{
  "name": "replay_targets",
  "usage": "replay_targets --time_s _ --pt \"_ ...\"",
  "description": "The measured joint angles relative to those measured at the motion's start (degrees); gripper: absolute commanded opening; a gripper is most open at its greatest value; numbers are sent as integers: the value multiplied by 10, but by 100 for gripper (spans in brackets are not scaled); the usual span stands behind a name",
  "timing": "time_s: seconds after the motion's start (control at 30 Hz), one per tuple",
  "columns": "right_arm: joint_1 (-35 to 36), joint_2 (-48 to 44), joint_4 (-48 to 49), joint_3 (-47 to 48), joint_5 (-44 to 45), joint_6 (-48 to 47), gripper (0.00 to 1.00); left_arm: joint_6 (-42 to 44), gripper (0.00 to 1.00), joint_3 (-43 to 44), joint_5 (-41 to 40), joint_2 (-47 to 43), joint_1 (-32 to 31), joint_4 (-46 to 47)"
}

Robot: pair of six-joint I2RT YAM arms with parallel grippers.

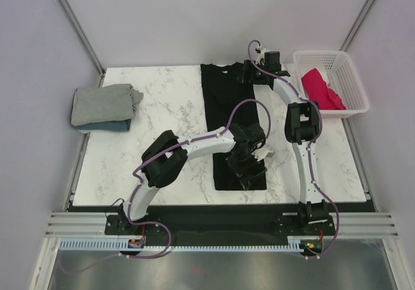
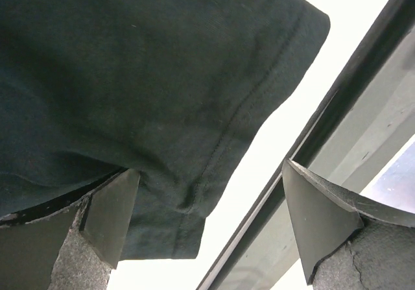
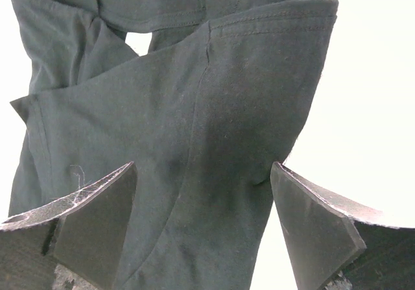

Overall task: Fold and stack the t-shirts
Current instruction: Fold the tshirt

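White marble desk (image 1: 168,108) carries a black t-shirt (image 1: 227,102), folded into a long strip down the middle. A grey t-shirt (image 1: 104,104) sits on a blue t-shirt (image 1: 107,126) at the left. The pink t-shirt (image 1: 319,87) lies in the basket (image 1: 353,85). The left claw (image 1: 253,176) at the strip's near end and the right claw (image 1: 242,74) at its far end both gape wide, gripping nothing.

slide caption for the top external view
Lengthwise-folded black t-shirt with the left pincer and right pincer at its opposite ends; folded grey stack at left, pink shirt in basket.

Long t-shirt (image 1: 220,102) lies along the desk (image 1: 168,102) centre, folded stack (image 1: 104,106) to its left. Basket (image 1: 353,82) at right rear holds another t-shirt (image 1: 319,87)
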Motion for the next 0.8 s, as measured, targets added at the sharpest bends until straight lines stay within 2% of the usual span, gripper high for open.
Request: replay_targets --time_s 0.17,0.33,0.47,0.6,0.67,0.73,0.8 --pt "-4 0 -2 0 0 1 93 -1 100 -1 -15 -3 -13 12" --pt "-25 -49 -18 -49 2 3 93 -1 100 -82 -50 -89 -7 20" --pt "-68 -193 -36 -191 -12 22 92 -12 100 -127 -60 -222 40 5" --pt "-129 -389 -33 -359 -69 61 89 -35 100 -130 -61 -326 142 17" --pt "-149 -473 -35 -437 -107 78 88 -40 100 -143 -63 -343 184 24" --pt "-152 -537 -38 -519 -151 94 88 -48 95 -168 -63 -341 219 29" --pt "-143 -577 -49 -610 -192 113 86 -110 88 -194 -21 -324 240 49"
